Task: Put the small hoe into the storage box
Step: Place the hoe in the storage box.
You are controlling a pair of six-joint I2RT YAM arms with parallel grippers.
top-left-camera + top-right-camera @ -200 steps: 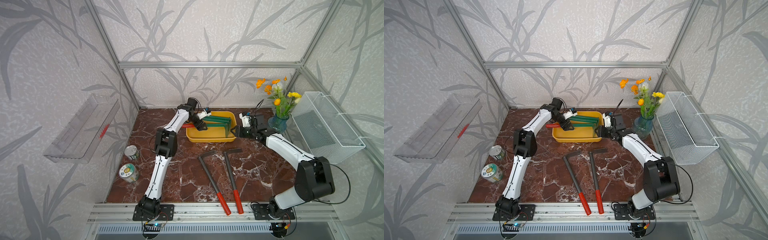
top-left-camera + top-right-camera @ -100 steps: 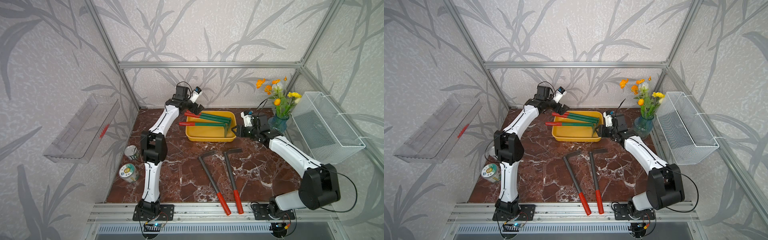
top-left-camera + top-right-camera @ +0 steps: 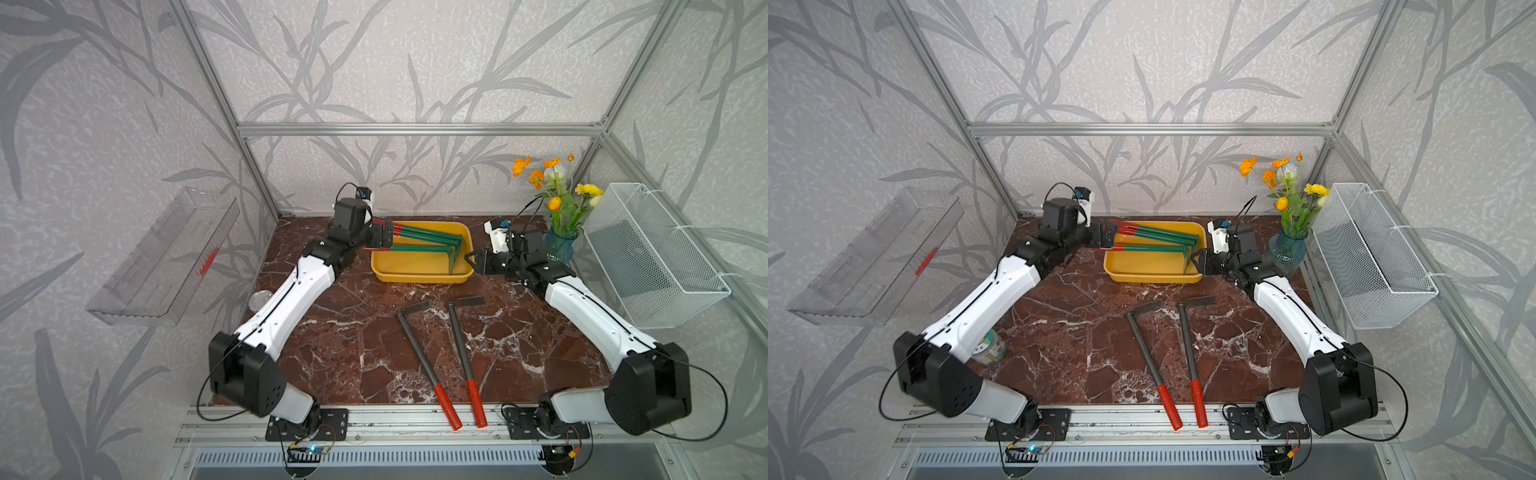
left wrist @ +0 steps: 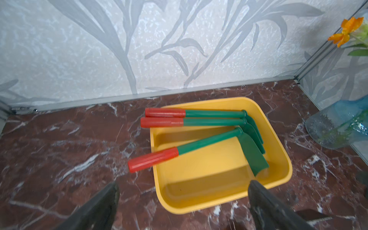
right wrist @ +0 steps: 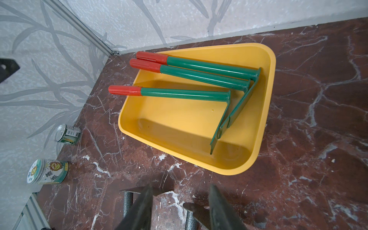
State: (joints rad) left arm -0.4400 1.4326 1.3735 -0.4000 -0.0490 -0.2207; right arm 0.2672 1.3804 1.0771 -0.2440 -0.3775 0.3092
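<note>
your left end effector (image 4: 183,183): spread wide, empty | right end effector (image 5: 180,186): parted, holding nothing | three small hoes (image 4: 209,140) sit in the storage box (image 3: 419,277), back edge of the desk (image 3: 353,332)

Your left arm (image 3: 984,299) covers most of a jar (image 3: 992,352) in a top view. In the right wrist view the frame edge crops the two dark hoes (image 5: 128,205). The fingers of the left pincer (image 4: 183,184) look blurred.
</note>
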